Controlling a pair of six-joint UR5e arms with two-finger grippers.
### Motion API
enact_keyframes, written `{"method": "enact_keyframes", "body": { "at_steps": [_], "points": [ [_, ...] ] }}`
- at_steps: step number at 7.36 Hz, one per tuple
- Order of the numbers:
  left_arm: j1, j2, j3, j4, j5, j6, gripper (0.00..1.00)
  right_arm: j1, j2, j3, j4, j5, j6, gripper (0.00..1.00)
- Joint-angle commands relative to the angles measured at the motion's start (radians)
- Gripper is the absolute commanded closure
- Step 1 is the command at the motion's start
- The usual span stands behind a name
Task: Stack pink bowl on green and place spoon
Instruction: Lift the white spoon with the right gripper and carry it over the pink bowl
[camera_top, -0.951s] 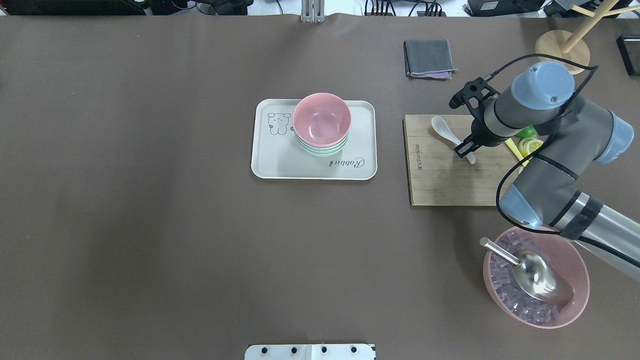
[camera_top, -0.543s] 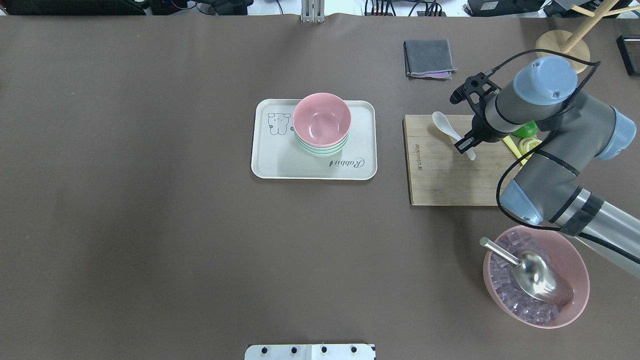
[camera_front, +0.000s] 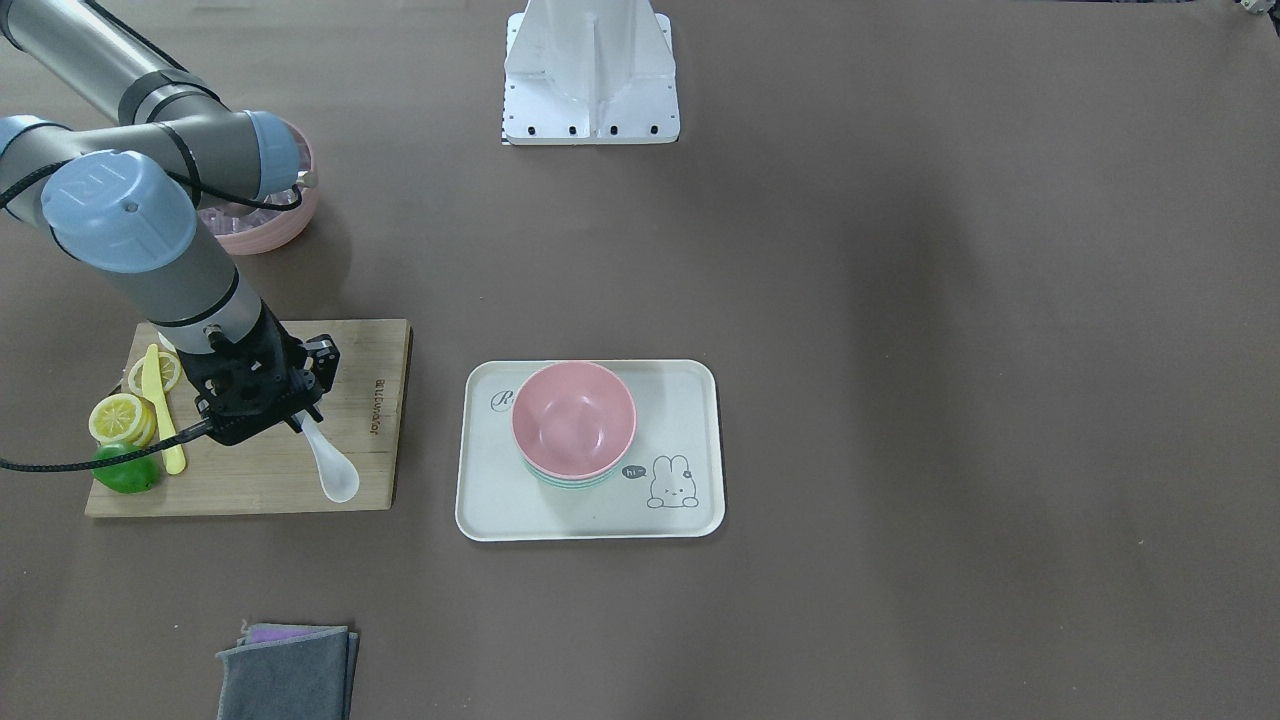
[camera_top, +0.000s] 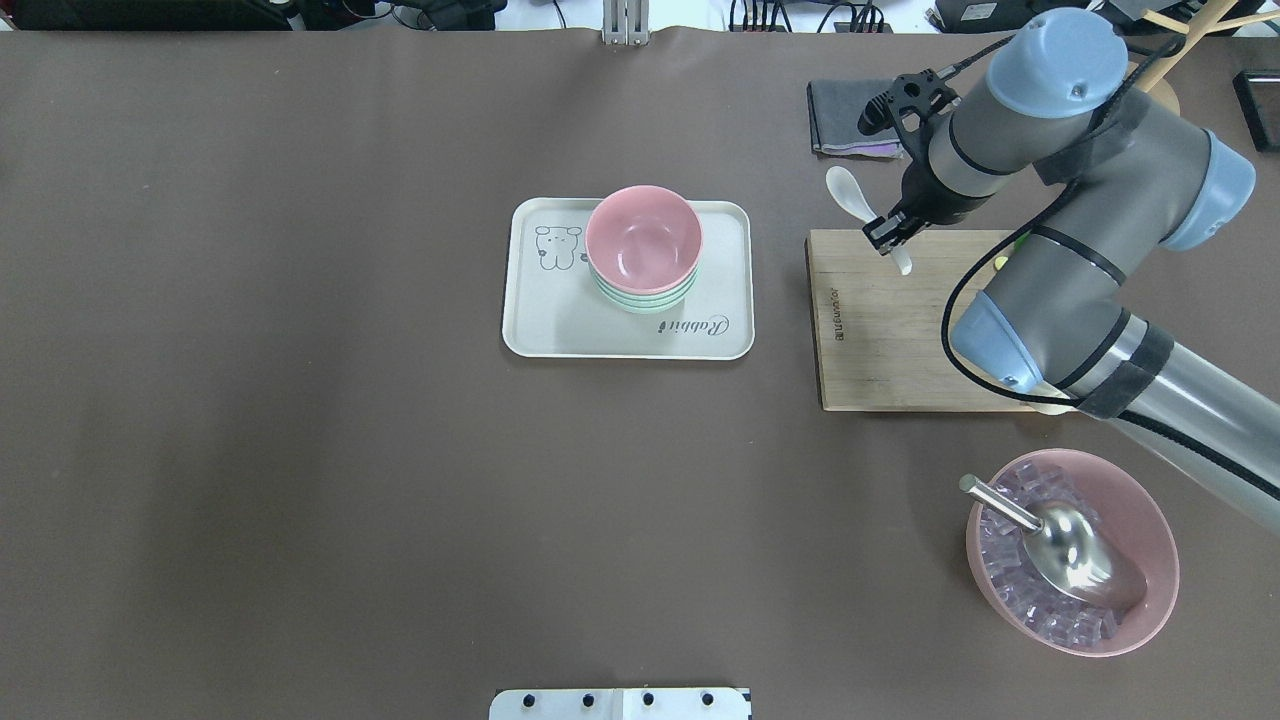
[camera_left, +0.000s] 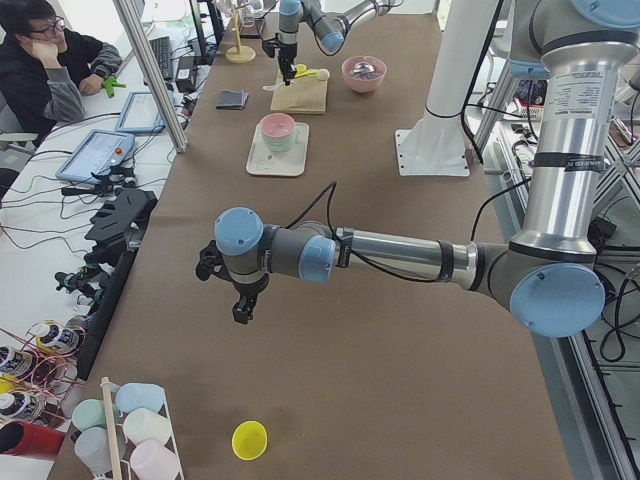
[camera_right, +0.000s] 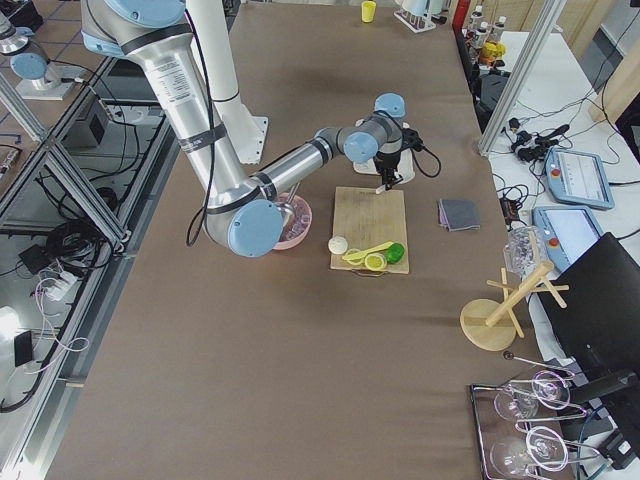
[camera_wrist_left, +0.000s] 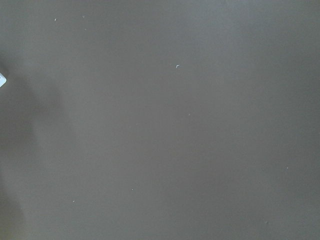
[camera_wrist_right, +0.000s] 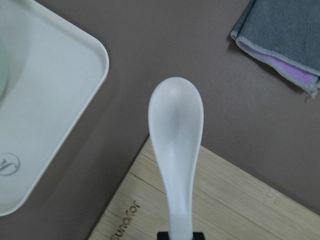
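At the brown table (camera_top: 300, 450), the right gripper (camera_top: 888, 238) hangs above the far corner of the bamboo cutting board (camera_top: 900, 350), which stretches back from it toward the robot. The left gripper (camera_left: 242, 308) hovers over bare tabletop well off to the other side, too small to tell whether released or clenched. The cream rabbit tray (camera_top: 545, 325) lies apart from the right gripper, toward the table's middle. A large pink bowl of ice cubes (camera_top: 1160, 530) sits well behind that gripper, past the board's near edge. On the tray, the small pink bowl (camera_top: 643, 240) rests nested on the mint-green bowls (camera_top: 645, 298). A folded grey cloth (camera_top: 845, 115) lies just beyond the gripper. A steel scoop (camera_top: 1080, 550) lies in the ice. The right gripper is clamped on the handle of the white ceramic spoon (camera_top: 848, 195), whose scoop juts past the board's corner on the tray side. A yellow plastic knife (camera_front: 160, 410), lemon slices (camera_front: 120, 418) and a lime (camera_front: 125, 470) sit at the board's outer end, behind the gripper
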Motion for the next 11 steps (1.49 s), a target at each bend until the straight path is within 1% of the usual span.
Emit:
{"method": "enact_keyframes", "body": {
  "at_steps": [1, 2, 3, 4, 5, 6, 7, 11],
  "points": [
    [-0.067, 0.066, -0.076, 0.096, 0.066, 0.000, 0.01, -0.025, 0.098, 0.027, -0.095, -0.003, 0.134, 1.00],
    [-0.069, 0.099, -0.102, 0.095, 0.068, 0.000, 0.01, -0.063, 0.168, 0.021, -0.152, -0.009, 0.195, 1.00],
    [-0.069, 0.102, -0.103, 0.095, 0.066, 0.000, 0.01, -0.100, 0.243, 0.012, -0.225, -0.020, 0.278, 1.00],
    [-0.069, 0.102, -0.100, 0.095, 0.068, 0.000, 0.01, -0.161, 0.308, -0.005, -0.290, -0.076, 0.374, 1.00],
    [-0.069, 0.104, -0.098, 0.095, 0.068, 0.000, 0.01, -0.198, 0.383, -0.070, -0.309, -0.101, 0.460, 1.00],
    [-0.069, 0.104, -0.098, 0.095, 0.066, 0.000, 0.01, -0.222, 0.472, -0.192, -0.307, -0.108, 0.513, 1.00],
    [-0.067, 0.104, -0.095, 0.095, 0.068, 0.000, 0.01, -0.235, 0.511, -0.263, -0.304, -0.108, 0.532, 1.00],
    [-0.067, 0.113, -0.095, 0.090, 0.066, 0.000, 0.01, -0.232, 0.508, -0.283, -0.294, -0.138, 0.521, 1.00]
  ]
}}
